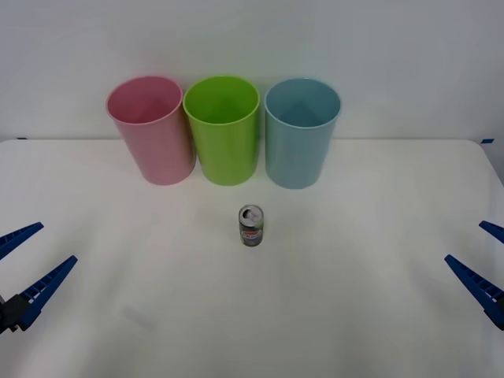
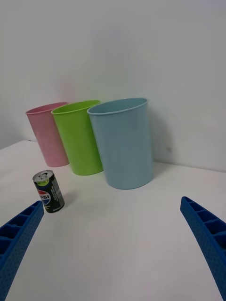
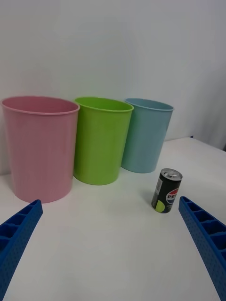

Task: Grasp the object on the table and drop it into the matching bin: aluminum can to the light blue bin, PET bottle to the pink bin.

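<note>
One wide, flat, plain white table [image 1: 354,315] carries four objects: three tall round plastic buckets and one small drink can. The buckets stand upright in a single row along the far part of the surface, against a pale wall. From the robot's left to its right they are the pink plastic bin [image 1: 151,130], a green plastic bucket [image 1: 224,130] and the light blue plastic bin [image 1: 301,132]; each tapers toward its base, and neighbouring rims stand just beside one another.

The single small dark aluminum can [image 1: 251,225], with a silver top and a round red, white and blue logo, stands upright on the table nearer the robot than the bucket row, in front of the gap between the green bucket and the light blue bin, apart from both. It is far shorter than any bucket.

Two grippers are present, one per arm. The left gripper [image 1: 30,259], with blue ribbed fingers, hovers at the left edge of the front view, its two fingers spread wide with nothing between them. The right gripper [image 1: 482,253] sits at the right edge, likewise spread wide and holding nothing. Both are well apart from the can, which lies between them.
</note>
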Controlling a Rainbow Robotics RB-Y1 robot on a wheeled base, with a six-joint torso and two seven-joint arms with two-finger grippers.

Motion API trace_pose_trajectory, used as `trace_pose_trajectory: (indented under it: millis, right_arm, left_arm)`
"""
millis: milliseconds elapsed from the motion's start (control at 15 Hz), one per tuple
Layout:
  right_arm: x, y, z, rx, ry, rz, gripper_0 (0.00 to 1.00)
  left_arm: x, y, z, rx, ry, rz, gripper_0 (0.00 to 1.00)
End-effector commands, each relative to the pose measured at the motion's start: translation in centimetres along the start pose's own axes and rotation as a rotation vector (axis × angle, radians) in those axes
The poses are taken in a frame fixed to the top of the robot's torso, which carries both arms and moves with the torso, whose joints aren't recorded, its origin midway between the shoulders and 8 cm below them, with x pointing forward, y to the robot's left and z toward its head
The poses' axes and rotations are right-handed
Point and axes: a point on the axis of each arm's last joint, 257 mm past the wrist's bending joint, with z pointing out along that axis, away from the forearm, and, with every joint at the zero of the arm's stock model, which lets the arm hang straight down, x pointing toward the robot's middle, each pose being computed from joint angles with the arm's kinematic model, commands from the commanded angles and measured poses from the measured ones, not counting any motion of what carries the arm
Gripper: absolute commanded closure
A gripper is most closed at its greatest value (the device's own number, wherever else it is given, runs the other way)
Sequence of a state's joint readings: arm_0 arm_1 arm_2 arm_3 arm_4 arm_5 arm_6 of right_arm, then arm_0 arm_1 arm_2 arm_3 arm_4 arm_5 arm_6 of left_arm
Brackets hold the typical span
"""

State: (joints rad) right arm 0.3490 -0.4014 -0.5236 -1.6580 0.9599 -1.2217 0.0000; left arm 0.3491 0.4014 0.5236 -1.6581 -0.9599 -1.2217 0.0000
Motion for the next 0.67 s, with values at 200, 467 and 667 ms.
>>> trace_pose_trajectory:
  millis: [200, 467, 667]
  right_arm:
    - [-0.8, -0.1, 0.1, -0.003, -0.001, -0.031, 0.00]
    - [0.1, 1.0, 1.4, -0.039, 0.018, -0.017, 0.00]
    - [1.2, 1.8, 3.4, -0.054, 0.022, 0.000, 0.00]
  left_arm:
    - [0.0, 0.0, 0.0, 0.000, 0.000, 0.000, 0.00]
    - [0.0, 0.0, 0.0, 0.000, 0.000, 0.000, 0.00]
    - [0.0, 0.0, 0.0, 0.000, 0.000, 0.000, 0.00]
